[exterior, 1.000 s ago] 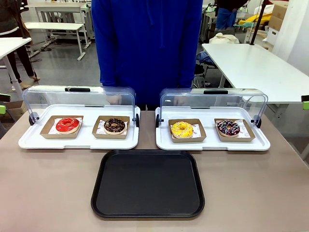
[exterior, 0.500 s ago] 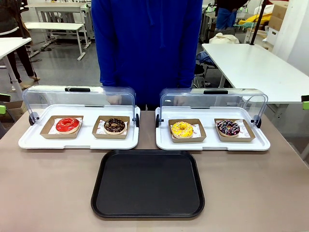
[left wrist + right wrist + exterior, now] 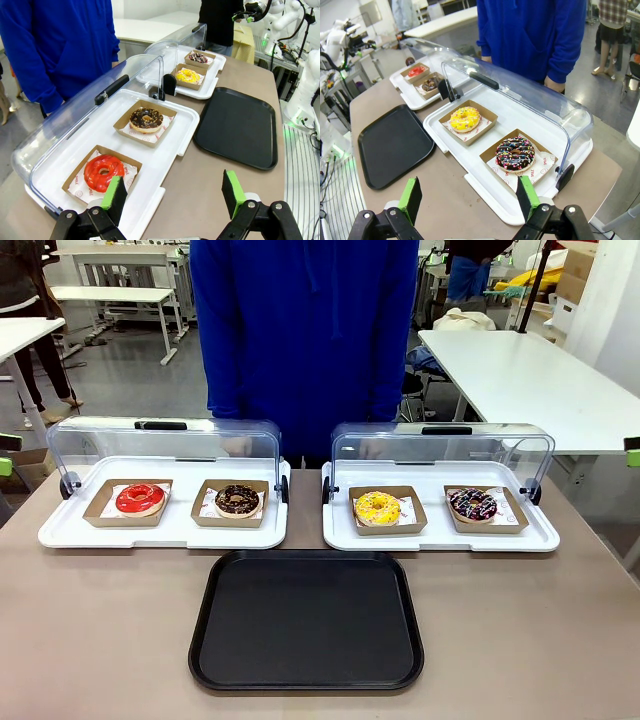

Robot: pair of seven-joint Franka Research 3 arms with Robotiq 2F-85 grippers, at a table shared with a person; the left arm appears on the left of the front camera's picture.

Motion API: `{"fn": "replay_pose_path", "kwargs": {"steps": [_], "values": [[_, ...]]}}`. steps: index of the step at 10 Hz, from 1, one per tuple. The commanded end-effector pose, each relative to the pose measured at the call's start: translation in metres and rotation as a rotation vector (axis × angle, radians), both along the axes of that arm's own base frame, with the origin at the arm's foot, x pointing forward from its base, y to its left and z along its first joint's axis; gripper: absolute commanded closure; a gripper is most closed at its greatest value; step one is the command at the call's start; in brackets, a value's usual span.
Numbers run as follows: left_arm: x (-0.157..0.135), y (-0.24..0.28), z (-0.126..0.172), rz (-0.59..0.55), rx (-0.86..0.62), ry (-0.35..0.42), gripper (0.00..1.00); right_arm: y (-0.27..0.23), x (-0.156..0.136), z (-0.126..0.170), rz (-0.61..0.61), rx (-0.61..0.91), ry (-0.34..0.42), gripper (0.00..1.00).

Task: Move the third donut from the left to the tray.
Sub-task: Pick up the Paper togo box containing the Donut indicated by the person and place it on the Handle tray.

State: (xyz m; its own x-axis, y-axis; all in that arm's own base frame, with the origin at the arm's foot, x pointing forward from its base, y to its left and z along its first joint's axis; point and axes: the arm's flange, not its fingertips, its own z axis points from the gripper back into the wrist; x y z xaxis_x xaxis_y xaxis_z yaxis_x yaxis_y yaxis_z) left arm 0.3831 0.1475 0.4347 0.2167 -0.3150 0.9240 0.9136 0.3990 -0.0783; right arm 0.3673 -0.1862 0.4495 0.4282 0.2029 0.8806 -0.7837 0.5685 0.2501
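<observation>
The third donut [image 3: 377, 507] is yellow-glazed with sprinkles and lies in a brown cardboard tray on the right white display tray [image 3: 440, 538]; it also shows as the yellow donut [image 3: 188, 75] far off and the yellow donut [image 3: 464, 118] close by. The black tray [image 3: 306, 620] lies flat and bare on the table in front of both display trays, seen also as the black tray [image 3: 237, 125] and black tray [image 3: 392, 145]. My left gripper [image 3: 173, 194] hovers open above the table near the red donut [image 3: 104, 172]. My right gripper [image 3: 469, 197] hangs open short of the sprinkled chocolate donut [image 3: 515, 154].
A chocolate donut [image 3: 237, 500] and the red donut [image 3: 139, 498] sit on the left white display tray [image 3: 160, 532]. Both clear lids [image 3: 165, 440] stand raised at the back. A person in blue [image 3: 305, 340] stands at the far edge with hands behind the lids.
</observation>
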Motion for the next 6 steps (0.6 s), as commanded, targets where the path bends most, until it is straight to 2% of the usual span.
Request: {"fn": "replay_pose_path", "kwargs": {"steps": [1, 6], "values": [[-0.0004, 0.0012, 0.0001, -0.009, -0.007, -0.006, 0.00, -0.0012, 0.0050, 0.0023, 0.003, 0.014, -0.038, 0.00], [-0.0004, 0.0012, 0.0001, -0.009, -0.007, -0.006, 0.00, -0.0012, 0.0050, 0.0023, 0.003, 0.014, -0.038, 0.00]]}}
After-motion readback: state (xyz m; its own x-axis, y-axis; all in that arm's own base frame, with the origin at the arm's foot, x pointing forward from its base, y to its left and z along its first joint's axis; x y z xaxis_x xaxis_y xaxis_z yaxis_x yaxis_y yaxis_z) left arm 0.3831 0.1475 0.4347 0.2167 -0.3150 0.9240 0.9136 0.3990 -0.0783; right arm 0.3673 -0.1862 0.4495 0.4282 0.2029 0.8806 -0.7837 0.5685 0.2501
